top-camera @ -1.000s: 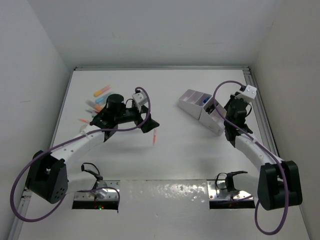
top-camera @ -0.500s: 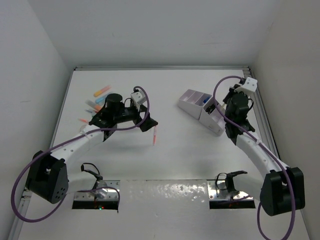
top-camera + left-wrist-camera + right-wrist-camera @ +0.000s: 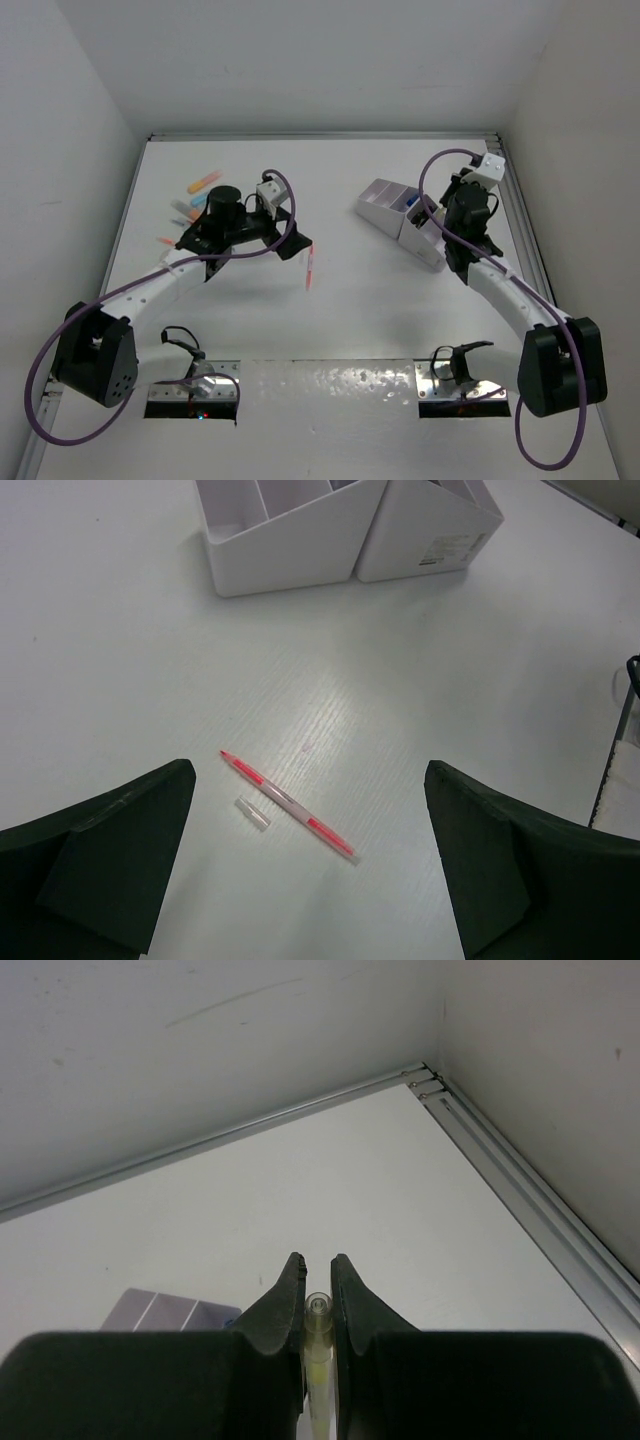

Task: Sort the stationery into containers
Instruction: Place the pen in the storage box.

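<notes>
Left arm (image 3: 150,290): I read it going from its base at lower left of the top view up toward centre-left, elbow low and wrist folded over. Left gripper (image 3: 308,770) is spread wide, one finger (image 3: 110,860) in each bottom corner of the wrist view. Right arm (image 3: 505,295): climbs from lower right to upper right, wrist raised and tipped back. Right gripper (image 3: 317,1260) is clamped nearly closed, pinching a thin yellowish pen (image 3: 316,1340) between its tips.
</notes>
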You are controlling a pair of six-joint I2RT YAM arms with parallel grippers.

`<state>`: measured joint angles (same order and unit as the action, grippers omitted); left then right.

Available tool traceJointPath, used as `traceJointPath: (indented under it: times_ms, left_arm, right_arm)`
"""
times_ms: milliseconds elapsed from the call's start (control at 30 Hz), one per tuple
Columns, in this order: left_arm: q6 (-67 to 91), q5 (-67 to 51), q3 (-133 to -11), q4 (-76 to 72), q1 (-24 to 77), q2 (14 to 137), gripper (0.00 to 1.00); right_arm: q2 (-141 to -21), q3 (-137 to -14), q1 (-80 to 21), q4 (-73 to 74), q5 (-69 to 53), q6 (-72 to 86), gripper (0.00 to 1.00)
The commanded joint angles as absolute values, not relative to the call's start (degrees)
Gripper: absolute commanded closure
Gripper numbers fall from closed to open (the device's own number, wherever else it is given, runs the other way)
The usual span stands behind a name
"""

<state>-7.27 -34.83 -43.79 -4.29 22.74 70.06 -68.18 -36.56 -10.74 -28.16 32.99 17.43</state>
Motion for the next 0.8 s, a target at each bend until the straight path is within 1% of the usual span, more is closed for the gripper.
traceJointPath:
  times_ms: [0,167,433,633,767]
  left_arm:
    - [-7.3,-33.9,-42.7,-6.9,21.4,69.5,0.03]
    - [-6.1,-31.7,-40.7,-8.8,20.7,69.0,0.03]
    - [-3.3,-24.2,-36.8,-9.8,19.3,66.7,0.02]
    - [1.6,-15.7,-35.7,-9.4,17.0,65.3,0.02]
    - [1.8,-13.5,-36.6,-7.9,15.8,65.1,0.02]
  right_arm:
    - [-66.5,-35.7,-10.7,-28.7,34.0,19.9,1.00]
    - [-67.8,-34.5,-10.2,-27.5,33.8,21.7,1.00]
    - [-72.1,-34.1,-8.9,-28.6,32.3,23.4,1.00]
    - [-75.4,-32.3,-7.9,-31.5,31.4,25.6,1.00]
    - [-78.0,-32.6,-7.3,-31.6,30.3,25.3,1.00]
